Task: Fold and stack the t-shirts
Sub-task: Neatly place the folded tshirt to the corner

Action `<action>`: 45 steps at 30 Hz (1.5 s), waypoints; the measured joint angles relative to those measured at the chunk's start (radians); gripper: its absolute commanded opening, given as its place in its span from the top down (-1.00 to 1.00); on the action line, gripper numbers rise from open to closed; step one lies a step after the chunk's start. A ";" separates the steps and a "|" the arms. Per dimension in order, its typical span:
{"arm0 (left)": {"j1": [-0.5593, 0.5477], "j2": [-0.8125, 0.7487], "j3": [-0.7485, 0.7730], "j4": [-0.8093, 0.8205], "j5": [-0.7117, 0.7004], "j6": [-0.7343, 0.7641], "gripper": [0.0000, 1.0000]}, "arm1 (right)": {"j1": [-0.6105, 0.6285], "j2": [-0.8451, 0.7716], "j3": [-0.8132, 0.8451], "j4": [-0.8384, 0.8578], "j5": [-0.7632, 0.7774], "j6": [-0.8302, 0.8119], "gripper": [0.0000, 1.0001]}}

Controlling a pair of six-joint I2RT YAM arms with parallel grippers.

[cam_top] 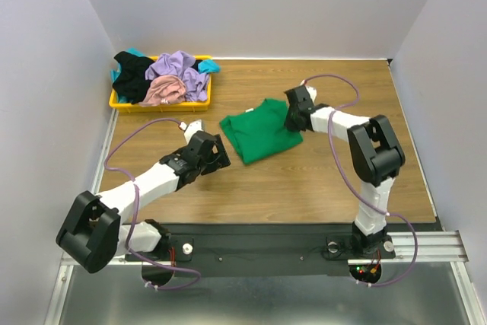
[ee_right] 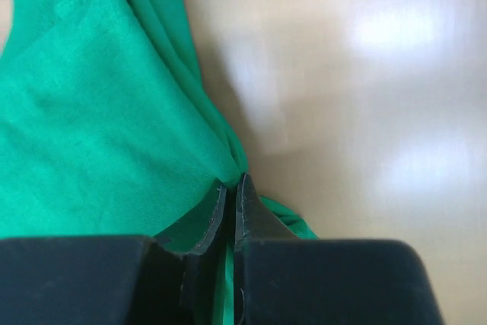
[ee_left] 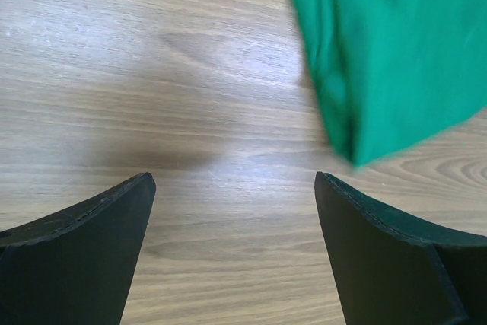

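We list one bright green cotton t-shirt (cam_top: 259, 131). Right end effector (ee_right: 233, 188) pinches its edge; left end effector (ee_left: 233, 180) gapes wide, empty.

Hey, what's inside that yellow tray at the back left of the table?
A crumpled heap: black t-shirt, lavender t-shirt, pink t-shirt, and teal cloth peeking out at the edges. The heap covers the yellow tray floor, so anything underneath cannot be seen.

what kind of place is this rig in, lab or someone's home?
Likely a lab robot cell, not a home: plain white panel walls box in a wooden tabletop, robot arms bolt to a metal rail, and a shallow yellow plastic tray holds crumpled t-shirts.
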 measured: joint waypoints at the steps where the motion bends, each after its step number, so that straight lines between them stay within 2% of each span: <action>1: 0.006 0.004 0.001 0.000 0.001 0.002 -0.97 | -0.020 0.044 0.057 0.006 -0.005 -0.008 0.99; 9: 0.057 0.081 0.055 -0.003 0.008 0.018 -0.97 | -0.191 0.366 0.513 0.026 -0.053 -0.103 0.99; 14: 0.076 0.130 0.098 -0.009 0.008 0.029 -0.97 | -0.264 0.503 0.716 0.034 -0.082 -0.157 0.99; 18: 0.085 0.162 0.118 -0.010 0.009 0.037 -0.97 | -0.287 0.563 0.811 0.027 -0.076 -0.205 0.99; 26: 0.101 0.201 0.139 -0.017 0.017 0.043 -0.97 | -0.290 0.584 0.851 0.009 -0.081 -0.232 0.98; 27: 0.103 0.205 0.143 -0.017 0.018 0.043 -0.97 | -0.290 0.584 0.851 0.009 -0.083 -0.229 0.90; 29: 0.106 0.209 0.154 -0.022 0.021 0.044 -0.97 | -0.290 0.584 0.850 0.008 -0.088 -0.222 0.59; 31: 0.108 0.211 0.175 -0.029 0.024 0.047 -0.97 | -0.294 0.584 0.850 0.007 -0.096 -0.214 0.07; 33: 0.108 0.211 0.201 -0.037 0.024 0.050 -0.97 | -0.294 0.580 0.850 -0.002 -0.099 -0.208 -0.21; 34: 0.108 0.210 0.212 -0.040 0.022 0.051 -0.97 | -0.295 0.575 0.850 -0.007 -0.106 -0.209 -0.43; 35: 0.108 0.206 0.225 -0.044 0.018 0.051 -0.97 | -0.295 0.563 0.847 -0.027 -0.109 -0.211 -0.93; 36: 0.108 0.202 0.232 -0.047 0.014 0.050 -0.97 | -0.295 0.547 0.842 -0.048 -0.110 -0.208 -0.99; 40: 0.108 0.124 0.236 -0.072 0.001 0.050 -0.97 | -0.295 0.426 0.774 -0.098 -0.117 -0.219 -1.00; 45: 0.108 -0.060 0.236 -0.127 -0.061 0.035 -0.97 | -0.295 0.078 0.518 -0.109 -0.130 -0.208 -1.00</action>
